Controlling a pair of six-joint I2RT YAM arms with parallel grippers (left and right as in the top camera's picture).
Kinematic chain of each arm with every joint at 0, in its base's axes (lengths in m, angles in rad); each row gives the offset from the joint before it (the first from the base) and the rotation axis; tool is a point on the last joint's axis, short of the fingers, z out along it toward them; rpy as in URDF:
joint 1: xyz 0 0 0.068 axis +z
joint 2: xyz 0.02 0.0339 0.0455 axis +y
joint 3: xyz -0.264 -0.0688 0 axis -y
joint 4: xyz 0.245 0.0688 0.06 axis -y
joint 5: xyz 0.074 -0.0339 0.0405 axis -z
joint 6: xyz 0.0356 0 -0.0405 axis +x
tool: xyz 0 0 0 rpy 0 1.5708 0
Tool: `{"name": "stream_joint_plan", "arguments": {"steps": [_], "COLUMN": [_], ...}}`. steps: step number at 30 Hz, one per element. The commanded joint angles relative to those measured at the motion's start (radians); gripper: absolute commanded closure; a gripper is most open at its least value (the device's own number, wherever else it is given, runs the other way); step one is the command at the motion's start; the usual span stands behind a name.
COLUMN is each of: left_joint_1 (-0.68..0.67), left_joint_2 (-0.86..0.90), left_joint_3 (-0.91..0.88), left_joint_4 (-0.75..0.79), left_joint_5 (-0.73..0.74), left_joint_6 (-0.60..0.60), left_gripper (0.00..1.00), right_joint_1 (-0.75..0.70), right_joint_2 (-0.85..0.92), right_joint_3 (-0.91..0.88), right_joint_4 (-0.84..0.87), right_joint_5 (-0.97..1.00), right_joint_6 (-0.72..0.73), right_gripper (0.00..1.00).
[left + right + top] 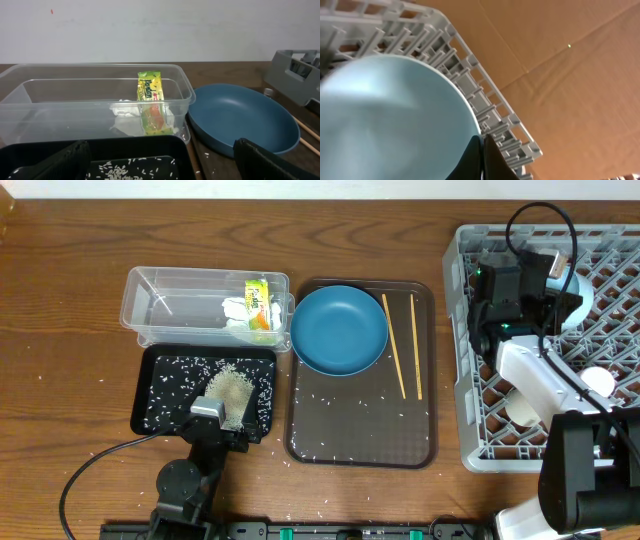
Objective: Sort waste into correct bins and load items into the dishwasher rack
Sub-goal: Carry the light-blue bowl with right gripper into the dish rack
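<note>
R arm's jaws [481, 157] are clenched on the rim of the bowl [395, 115]. The bowl hangs over the far part of the rack [470, 380], well right of the brown tray [360, 430]. In the R wrist view the bowl fills the lower left of the frame w/ rack lattice right behind it; can't tell if it touches the pegs. L arm's jaws [162, 166] are spread wide, nothing in them, low over the black tray [137, 395] just left of the brown tray's near end.

Wrapper [150, 100] & tissue [125, 112] lie in the clear tub [135, 305], left of the brown tray's far end. A rice pile [230, 390] is in the black tray. Two cups [598, 380] sit in the rack. Loose grains [320, 445] dot the brown tray's near half, and a few lie on the worktop [60, 380] by it.

Step in hand, prob.: seating the bowl in the rack, so R jaws lower, then release.

After that the key relation is on the brown tray. Plate [340, 330] is on its far-left part. Chopsticks [393, 348] are on its right part, side by side but apart, long axis running near-to-far. They lie left of the R jaws, between plate & rack, so the R arm is nearer them and the L arm nearer the plate. A pinch should close across that axis, i.e. left-right. Sticks are thin & flat on the tray, so likely to slip.
</note>
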Motion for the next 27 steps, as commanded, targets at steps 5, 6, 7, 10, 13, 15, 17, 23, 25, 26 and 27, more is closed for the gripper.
{"name": "stream_joint_plan", "arguments": {"steps": [5, 6, 7, 10, 13, 15, 17, 23, 25, 26, 27], "left_joint_1": [0.007, 0.007, 0.007, 0.007, 0.007, 0.007, 0.007, 0.007, 0.007, 0.007, 0.007], "left_joint_2": [-0.005, -0.005, -0.005, -0.005, -0.005, -0.005, -0.005, -0.005, -0.005, -0.005, -0.005], "left_joint_3": [-0.021, -0.021, -0.021, -0.021, -0.021, -0.021, -0.021, -0.021, -0.021, -0.021, -0.021], "left_joint_4": [-0.029, -0.029, -0.029, -0.029, -0.029, -0.029, -0.029, -0.029, -0.029, -0.029, -0.029], "left_joint_5": [-0.013, -0.013, -0.013, -0.013, -0.013, -0.013, -0.013, -0.013, -0.013, -0.013, -0.013], "left_joint_6": [0.014, 0.014, 0.014, 0.014, 0.014, 0.014, 0.014, 0.014, 0.014, 0.014, 0.014], "left_gripper": [0.06, 0.07, 0.07, 0.06, 0.07, 0.06, 0.07, 0.07, 0.07, 0.07, 0.07], "right_joint_1": [-0.036, -0.035, -0.032, -0.02, -0.006, 0.003, 0.007, 0.022, 0.024, 0.024, 0.024], "right_joint_2": [0.006, 0.006, 0.006, 0.006, 0.006, 0.006, 0.006, 0.008, 0.01, 0.011, 0.011], "right_joint_3": [0.006, 0.006, 0.006, 0.006, 0.006, 0.006, 0.006, 0.006, 0.006, 0.006, 0.006], "right_joint_4": [0.085, 0.1, 0.11, 0.136, 0.134, 0.133, 0.128, 0.078, 0.079, 0.079, 0.079], "right_joint_5": [-0.046, -0.047, -0.047, -0.047, -0.059, -0.064, -0.084, -0.155, -0.161, -0.176, -0.192], "right_joint_6": [-0.211, -0.23, -0.242, -0.26, -0.26, -0.26, -0.272, -0.298, -0.32, -0.335, -0.355], "right_gripper": [0.99, 0.99, 0.99, 0.99, 0.99, 0.99, 0.99, 0.99, 0.99, 0.99, 0.99]}}
